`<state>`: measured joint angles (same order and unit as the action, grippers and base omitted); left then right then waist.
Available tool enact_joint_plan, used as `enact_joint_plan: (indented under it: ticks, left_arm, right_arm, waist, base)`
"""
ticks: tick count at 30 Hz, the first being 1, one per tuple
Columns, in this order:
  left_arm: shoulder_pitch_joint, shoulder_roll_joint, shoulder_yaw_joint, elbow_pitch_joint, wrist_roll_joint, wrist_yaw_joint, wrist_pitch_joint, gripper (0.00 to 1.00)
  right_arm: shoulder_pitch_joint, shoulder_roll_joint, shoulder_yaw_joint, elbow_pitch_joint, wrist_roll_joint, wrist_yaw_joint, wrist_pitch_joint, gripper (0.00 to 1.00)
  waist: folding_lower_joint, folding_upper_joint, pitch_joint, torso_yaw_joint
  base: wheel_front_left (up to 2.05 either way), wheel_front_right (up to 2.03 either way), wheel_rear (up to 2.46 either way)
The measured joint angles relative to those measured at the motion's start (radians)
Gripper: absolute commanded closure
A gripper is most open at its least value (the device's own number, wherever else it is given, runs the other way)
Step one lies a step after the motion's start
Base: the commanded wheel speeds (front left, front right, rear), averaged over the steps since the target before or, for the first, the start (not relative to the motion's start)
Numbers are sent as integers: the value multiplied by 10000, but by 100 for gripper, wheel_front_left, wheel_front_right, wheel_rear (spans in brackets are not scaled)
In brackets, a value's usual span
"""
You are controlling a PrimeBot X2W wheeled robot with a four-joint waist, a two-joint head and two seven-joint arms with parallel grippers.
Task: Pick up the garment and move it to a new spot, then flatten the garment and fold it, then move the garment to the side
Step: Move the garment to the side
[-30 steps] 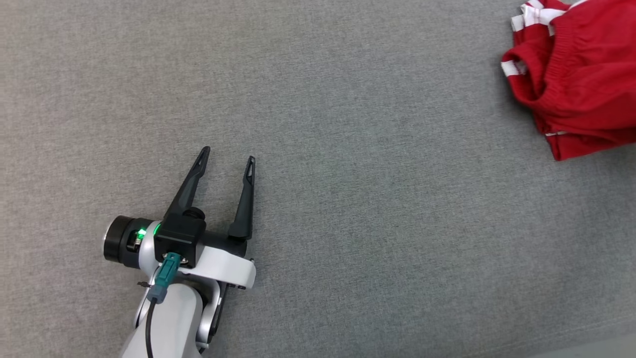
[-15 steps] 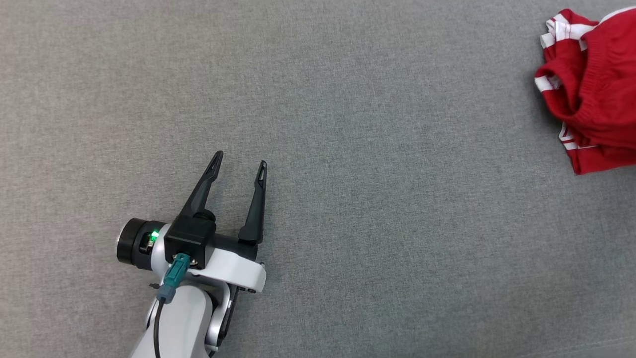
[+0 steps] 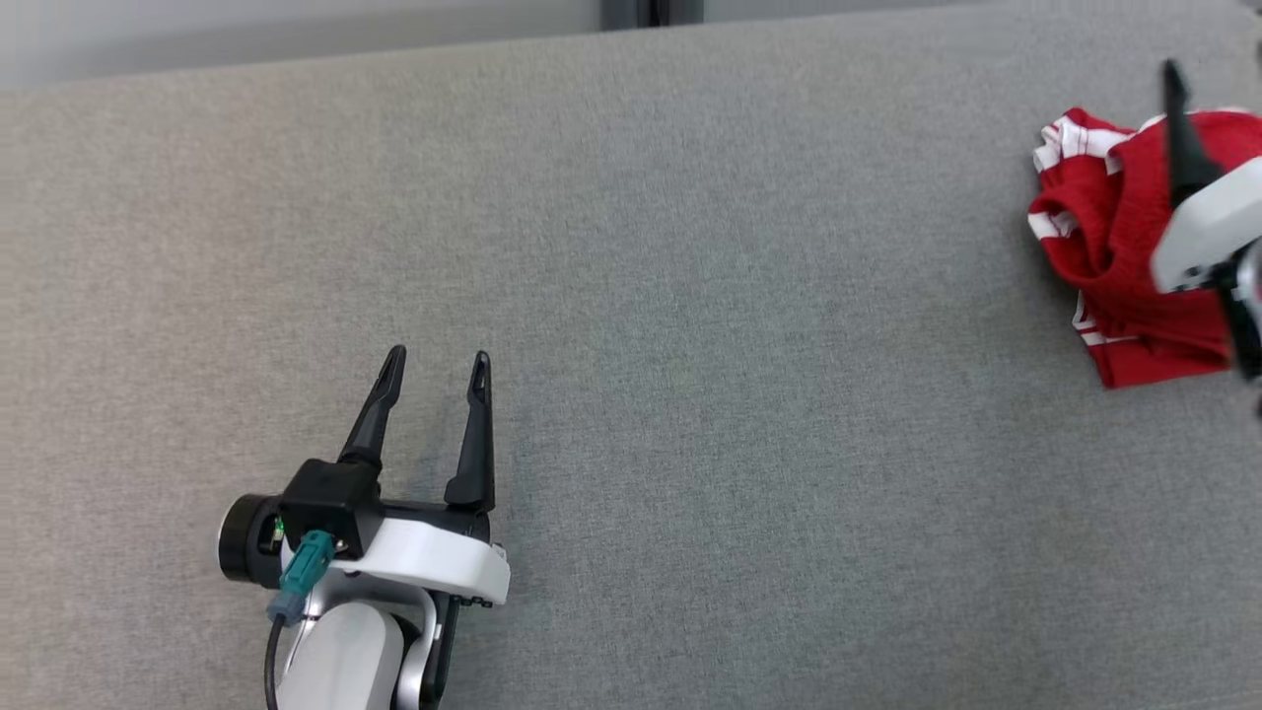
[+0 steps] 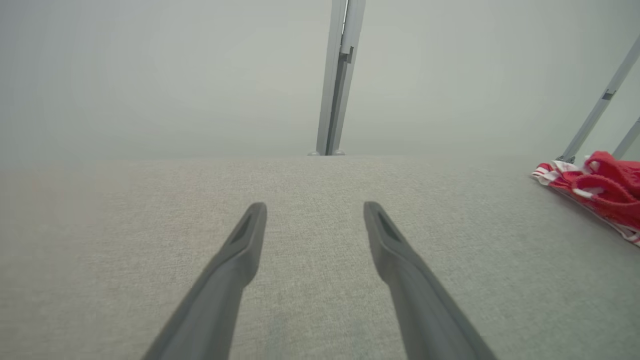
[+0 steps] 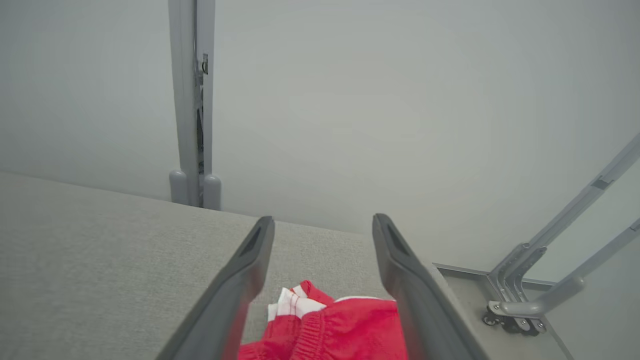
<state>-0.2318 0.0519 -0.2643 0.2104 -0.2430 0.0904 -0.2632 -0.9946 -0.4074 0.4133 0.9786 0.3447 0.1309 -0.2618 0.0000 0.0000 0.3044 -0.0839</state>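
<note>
The garment (image 3: 1104, 227) is a crumpled red piece with white stripes and an elastic waistband, lying on the grey surface at the far right. One dark finger (image 3: 1178, 128) and the pale body of my right arm hang over it at the head view's right edge. In the right wrist view my right gripper (image 5: 322, 222) is open, and the garment (image 5: 330, 325) shows low between its fingers, below them. My left gripper (image 3: 437, 357) is open and empty at the lower left, far from the garment (image 4: 600, 187). In its own wrist view the left gripper (image 4: 315, 207) points over bare fabric.
The grey fabric-covered table (image 3: 690, 345) ends at a far edge along the head view's top, with a pale wall behind. A metal post (image 5: 192, 100) stands at that edge. Slanted metal struts (image 5: 550, 260) stand off the table's right end, beyond the garment.
The head camera has shifted, bringing the table's far edge into view. My right gripper has come in at the right edge, above the garment. The left gripper stays open.
</note>
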Motion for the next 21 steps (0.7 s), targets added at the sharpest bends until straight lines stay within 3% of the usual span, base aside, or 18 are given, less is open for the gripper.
enact_joint_plan:
  ticks: [3,5,9,15,17,21]
  left_arm:
    - [62,-17,65,44,-190,4,0,0]
    - [209,-21,201,-6,-598,6,0,0]
    - [365,-17,291,-182,-1051,123,0,0]
    - [911,-29,504,-805,-1434,439,0,0]
    - [1386,-25,591,-997,-1517,439,0,0]
    - [1916,-21,802,-1187,-1225,351,0,0]
  right_arm:
    - [565,529,-529,-560,-395,0,2,0]
    - [1494,1275,-1124,-1292,-754,0,0,0]
    - [2372,1814,-1438,-2086,-920,0,2,0]
    - [4334,2290,-2132,-4301,-859,0,0,0]
    - [5504,2345,-2462,-5641,-826,0,2,0]
    - [6971,2606,-2940,-6822,-894,0,0,0]
  waist:
    - [0,0,-239,47]
    - [0,0,-569,165]
    - [0,0,-863,335]
    - [0,0,-1524,649]
    - [0,0,-1898,794]
    - [0,0,-2400,914]
  base:
    - [0,0,0]
    - [0,0,0]
    - [0,0,0]
    - [0,0,0]
    - [0,0,0]
    - [0,0,0]
